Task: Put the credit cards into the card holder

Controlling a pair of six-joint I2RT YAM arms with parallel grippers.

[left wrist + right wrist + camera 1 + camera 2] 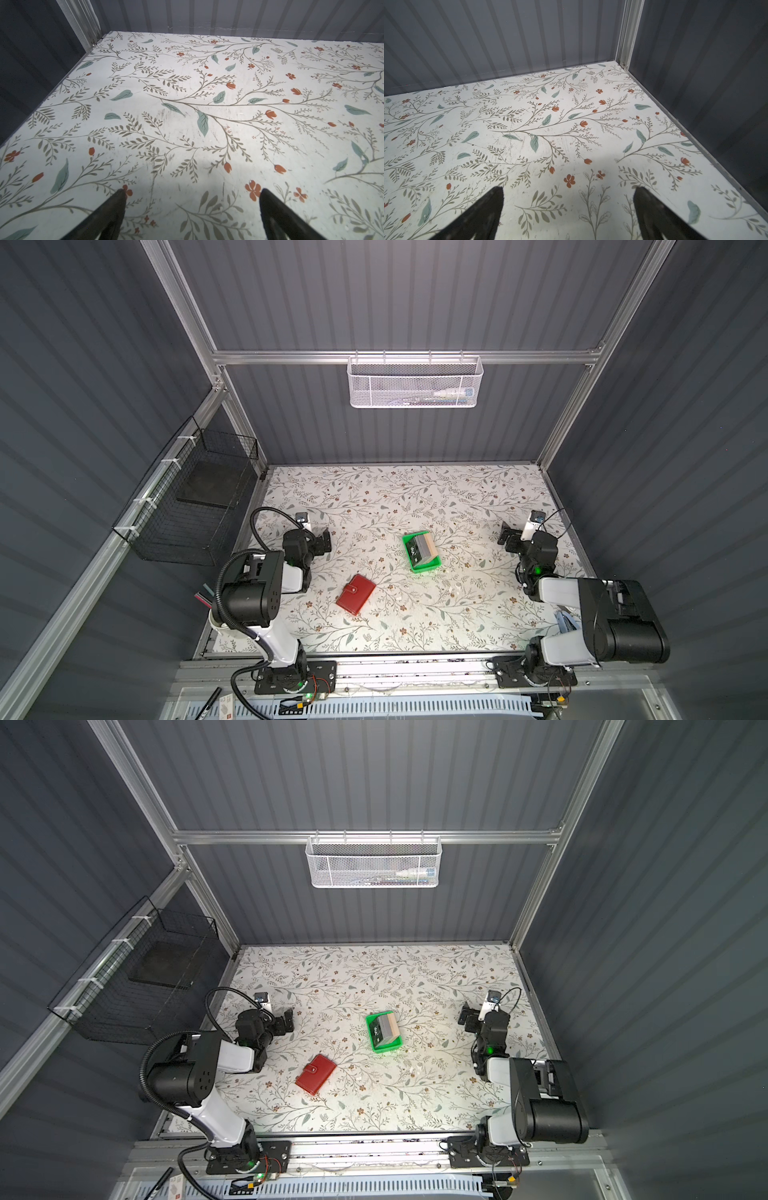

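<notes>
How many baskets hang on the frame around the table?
2. The white basket hangs on the back rail; the black basket hangs on the left side rail. No other basket is visible.

Robot lab test cell. Enclosure of aluminium profile frame [407, 357] with grey ribbed wall panels [415, 294] on three sides. Left arm [249, 597] and right arm [615, 618] bolted to metal rail [415, 672] along front edge of floral-print tabletop [415, 614]. White mesh basket [415, 383] hung on frame crossbar; black wire basket [187, 522] fixed to side rail with white ties. Exposed wiring and green status lights [307, 697] at arm bases.
</notes>
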